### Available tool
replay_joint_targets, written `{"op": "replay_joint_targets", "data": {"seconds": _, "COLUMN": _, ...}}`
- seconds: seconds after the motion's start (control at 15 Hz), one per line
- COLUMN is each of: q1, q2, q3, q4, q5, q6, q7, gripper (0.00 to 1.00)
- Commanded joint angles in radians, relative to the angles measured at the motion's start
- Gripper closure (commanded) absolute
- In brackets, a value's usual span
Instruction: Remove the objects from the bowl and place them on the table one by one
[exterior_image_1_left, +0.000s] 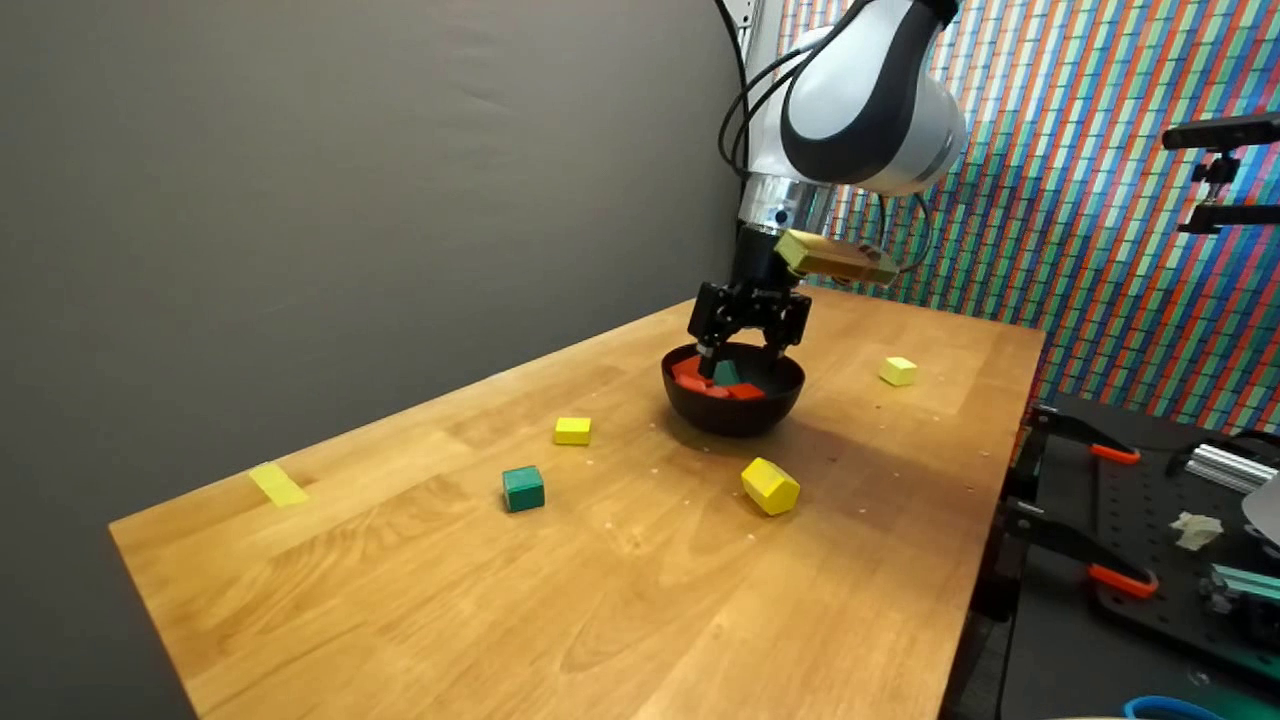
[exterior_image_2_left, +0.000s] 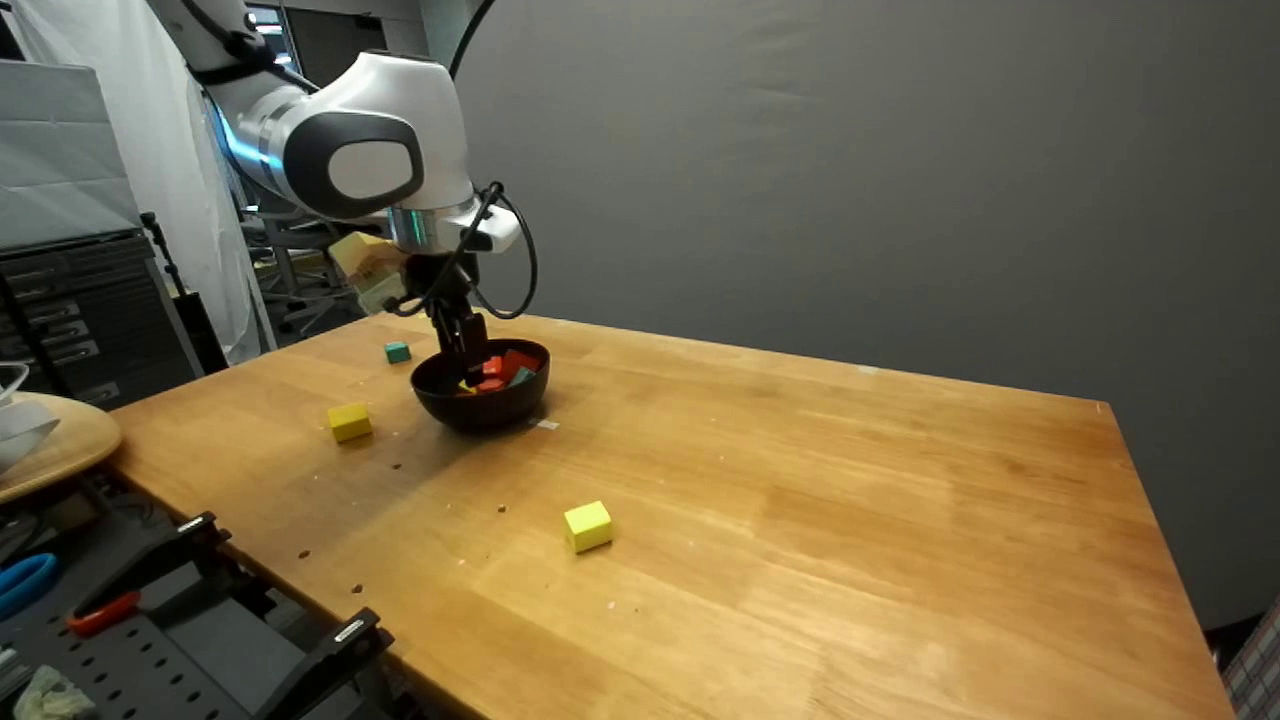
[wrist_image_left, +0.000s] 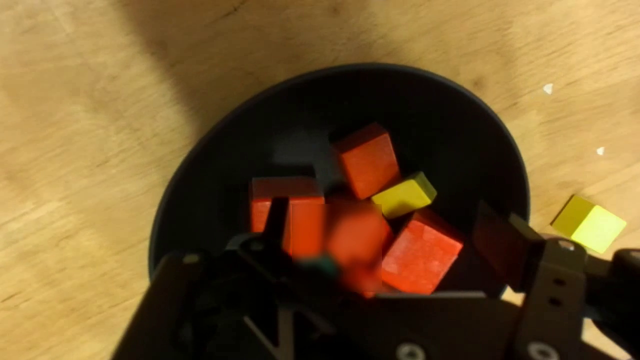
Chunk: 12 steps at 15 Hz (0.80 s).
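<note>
Along the smooth, light-brown wooden table (exterior_image_1_left: 450, 610) in an exterior view, one green block (exterior_image_1_left: 523, 490) and two yellow blocks (exterior_image_1_left: 770, 486) lie nearest. Next comes one black bowl (exterior_image_1_left: 735, 412) — at least three red blocks (wrist_image_left: 422, 255), one small yellow block (wrist_image_left: 406, 196) and a green piece (exterior_image_1_left: 726, 374) inside — where the gripper (exterior_image_1_left: 740, 362) hangs, jaws spread apart. A third yellow block (exterior_image_1_left: 898, 371) sits beyond, then a multicoloured backdrop (exterior_image_1_left: 1120, 190).
</note>
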Motion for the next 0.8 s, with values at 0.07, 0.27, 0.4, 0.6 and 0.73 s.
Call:
{"op": "replay_joint_targets", "data": {"seconds": 0.07, "q1": 0.082, "q2": 0.083, "q3": -0.094, "q4": 0.073, "q5": -0.112, "q6": 0.035, "q7": 0.119, "gripper": 0.10}}
{"op": "replay_joint_targets", "data": {"seconds": 0.27, "q1": 0.223, "q2": 0.113, "q3": -0.264, "q4": 0.101, "q5": -0.302, "q6": 0.015, "q7": 0.257, "gripper": 0.10}}
{"op": "replay_joint_targets", "data": {"seconds": 0.4, "q1": 0.345, "q2": 0.121, "q3": -0.404, "q4": 0.117, "q5": -0.460, "q6": 0.001, "q7": 0.352, "gripper": 0.08}}
{"op": "replay_joint_targets", "data": {"seconds": 0.6, "q1": 0.458, "q2": 0.142, "q3": -0.509, "q4": 0.148, "q5": -0.628, "q6": -0.029, "q7": 0.448, "gripper": 0.09}}
{"op": "replay_joint_targets", "data": {"seconds": 0.73, "q1": 0.462, "q2": 0.157, "q3": -0.485, "q4": 0.156, "q5": -0.659, "q6": -0.029, "q7": 0.470, "gripper": 0.08}}
